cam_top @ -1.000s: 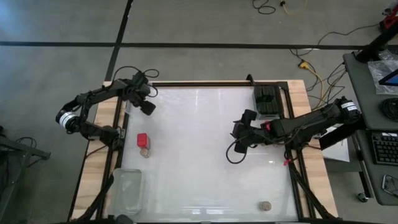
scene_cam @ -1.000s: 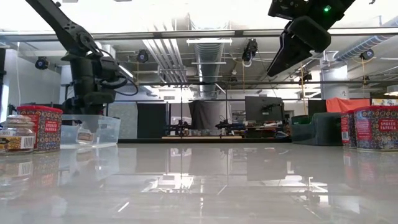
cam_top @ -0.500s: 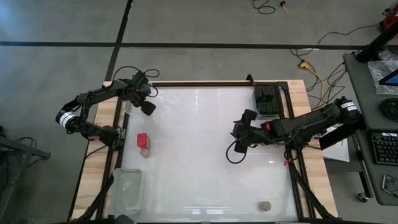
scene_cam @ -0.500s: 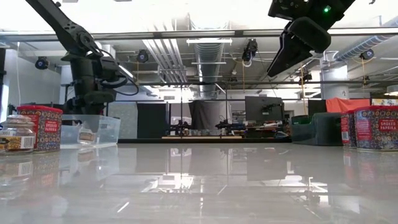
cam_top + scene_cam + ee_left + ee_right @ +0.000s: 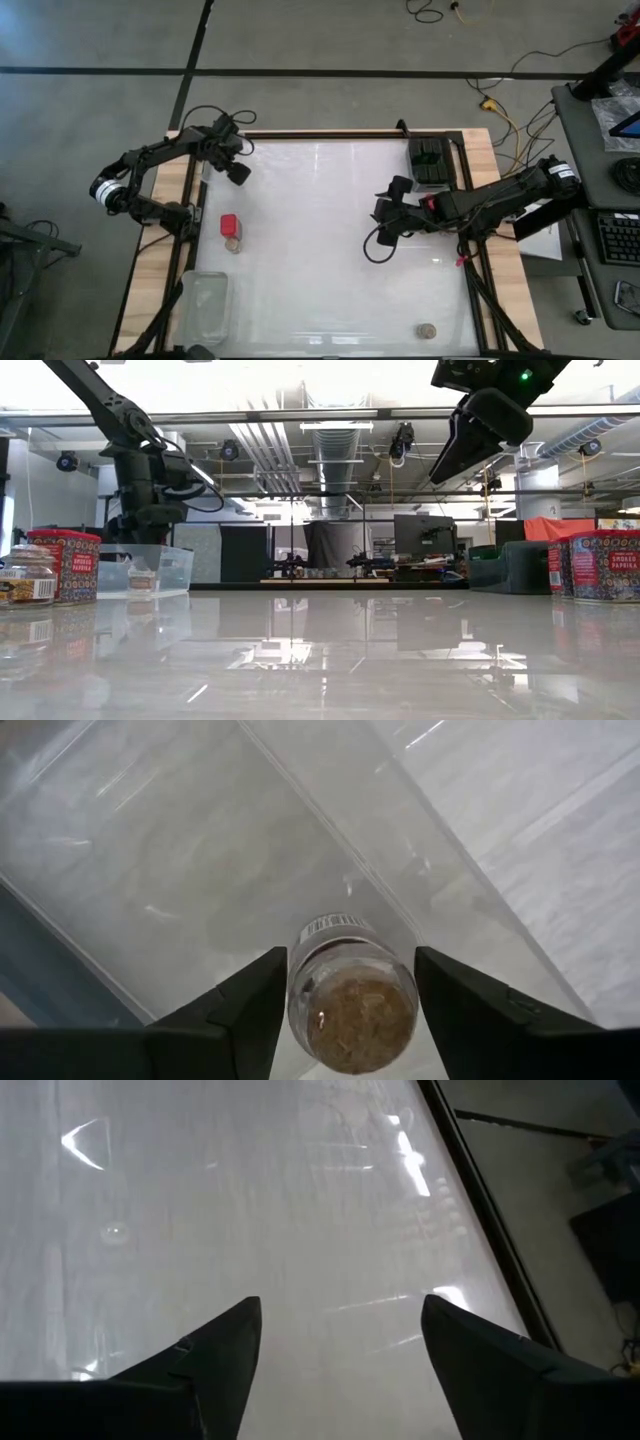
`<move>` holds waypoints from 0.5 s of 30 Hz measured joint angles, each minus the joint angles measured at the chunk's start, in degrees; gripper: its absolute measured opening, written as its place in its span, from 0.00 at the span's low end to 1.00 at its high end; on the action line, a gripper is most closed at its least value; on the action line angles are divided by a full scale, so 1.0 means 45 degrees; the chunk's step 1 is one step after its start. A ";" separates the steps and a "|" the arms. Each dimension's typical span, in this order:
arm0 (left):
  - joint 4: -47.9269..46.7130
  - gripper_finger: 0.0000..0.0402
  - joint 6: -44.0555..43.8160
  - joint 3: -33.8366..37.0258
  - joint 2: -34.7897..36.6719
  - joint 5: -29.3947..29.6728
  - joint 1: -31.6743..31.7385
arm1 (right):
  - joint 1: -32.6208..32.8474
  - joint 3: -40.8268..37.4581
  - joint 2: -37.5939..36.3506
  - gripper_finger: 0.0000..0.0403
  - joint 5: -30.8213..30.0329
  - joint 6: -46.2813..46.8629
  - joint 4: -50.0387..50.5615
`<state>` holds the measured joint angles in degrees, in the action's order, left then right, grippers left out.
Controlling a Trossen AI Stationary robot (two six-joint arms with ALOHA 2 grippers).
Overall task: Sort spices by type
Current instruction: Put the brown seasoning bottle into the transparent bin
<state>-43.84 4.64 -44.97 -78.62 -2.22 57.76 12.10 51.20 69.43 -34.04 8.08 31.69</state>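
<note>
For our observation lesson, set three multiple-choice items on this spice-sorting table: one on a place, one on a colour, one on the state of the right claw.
1. Where is the round jar seen in the left wrist view?
A. on bare table
B. inside a clear tray
C. on the floor

2. What colour is the square-topped container on the left side of the table?
A. red
B. blue
C. green

3. The right claw is:
A. shut on a jar
B. open and empty
C. shut on a tin

Answers: B, the tray's clear walls rise around the jar; A, its top shows red from above; B, its fingers stand apart with only table between them.
</note>
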 joint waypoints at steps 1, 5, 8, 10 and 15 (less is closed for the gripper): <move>-0.0019 0.51 0.0000 0.0000 0.0002 0.0000 0.0000 | 0.0000 0.0000 0.0000 0.67 -0.0001 -0.0052 -0.0002; -0.0033 0.51 0.0000 0.0000 0.0002 0.0000 0.0000 | 0.0000 0.0000 0.0000 0.67 -0.0005 -0.0287 -0.0007; -0.0046 0.51 0.0000 -0.0004 0.0024 -0.0027 0.0000 | 0.0000 0.0000 0.0000 0.67 -0.0005 -0.0312 -0.0007; -0.0076 0.51 0.0000 -0.0045 0.0069 -0.0295 0.0000 | 0.0000 0.0000 0.0000 0.67 -0.0005 -0.0307 -0.0011; -0.0150 0.51 0.0061 -0.0152 0.0144 -0.0979 -0.0020 | 0.0000 0.0000 0.0000 0.64 -0.0005 -0.0288 -0.0007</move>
<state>-44.51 4.92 -45.66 -77.97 -6.62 57.66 12.10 51.20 69.43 -34.06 6.78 31.66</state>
